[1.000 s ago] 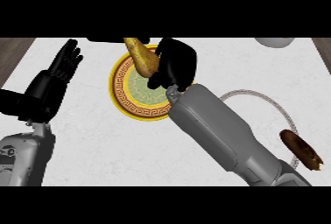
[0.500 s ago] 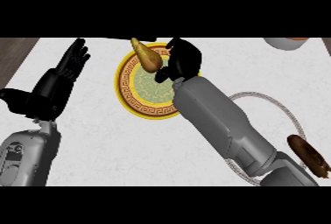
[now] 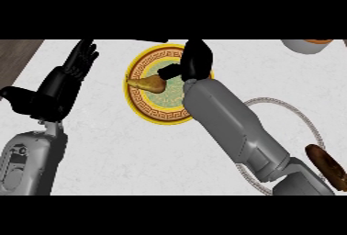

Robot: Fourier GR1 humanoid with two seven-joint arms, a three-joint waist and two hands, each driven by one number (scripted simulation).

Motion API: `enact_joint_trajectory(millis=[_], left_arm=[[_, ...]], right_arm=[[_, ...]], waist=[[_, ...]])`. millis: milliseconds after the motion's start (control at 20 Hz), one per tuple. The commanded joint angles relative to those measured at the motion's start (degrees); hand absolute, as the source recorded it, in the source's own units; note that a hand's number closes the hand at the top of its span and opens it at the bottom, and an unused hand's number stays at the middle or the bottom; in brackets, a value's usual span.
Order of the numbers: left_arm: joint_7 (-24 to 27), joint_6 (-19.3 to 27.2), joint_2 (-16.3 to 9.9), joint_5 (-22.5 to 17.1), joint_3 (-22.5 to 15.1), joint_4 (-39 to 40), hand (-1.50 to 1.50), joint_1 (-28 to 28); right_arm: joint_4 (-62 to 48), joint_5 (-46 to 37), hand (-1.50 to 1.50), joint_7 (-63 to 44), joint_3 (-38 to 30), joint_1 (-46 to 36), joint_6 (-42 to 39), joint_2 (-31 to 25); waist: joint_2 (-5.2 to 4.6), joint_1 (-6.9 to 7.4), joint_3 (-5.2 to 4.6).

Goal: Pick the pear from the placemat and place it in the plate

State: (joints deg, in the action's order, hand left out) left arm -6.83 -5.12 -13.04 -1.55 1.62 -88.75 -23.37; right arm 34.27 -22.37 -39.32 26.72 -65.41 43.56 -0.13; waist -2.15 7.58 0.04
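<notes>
While the pear (image 3: 149,83) lay on the plate beside the opened right hand (image 3: 193,62) | left hand (image 3: 64,82) rested spread at left | risk judged: pear could roll onto the desk (image 3: 136,156) if it lay near the rim

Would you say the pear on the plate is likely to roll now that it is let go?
Probably only a little: the pear lies on its side over the plate, and its tapered shape should curve any roll. It looks rigid. The right hand is beside it.
</notes>
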Motion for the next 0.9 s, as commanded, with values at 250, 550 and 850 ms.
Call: enact_joint_trajectory(millis=[250,550,850], left_arm=[[0.3,-1.24,-1.2,-0.1,0.61,0.58,0.0,0.76],[-0.64,1.52,-0.06,0.52,1.8,-0.27,0.0,2.18],[-0.77,1.44,-0.99,0.69,3.31,-1.33,0.0,4.58]], right_arm=[[2.54,10.71,-1.5,9.4,-4.28,-0.93,14.49,0.13],[5.09,16.56,-1.5,18.79,-6.54,4.35,17.38,0.12],[15.91,17.94,-1.5,26.98,-5.93,16.48,18.13,0.11]], waist=[[0.42,-0.69,0.0],[1.35,-4.84,0.02],[2.12,-7.39,0.0]])
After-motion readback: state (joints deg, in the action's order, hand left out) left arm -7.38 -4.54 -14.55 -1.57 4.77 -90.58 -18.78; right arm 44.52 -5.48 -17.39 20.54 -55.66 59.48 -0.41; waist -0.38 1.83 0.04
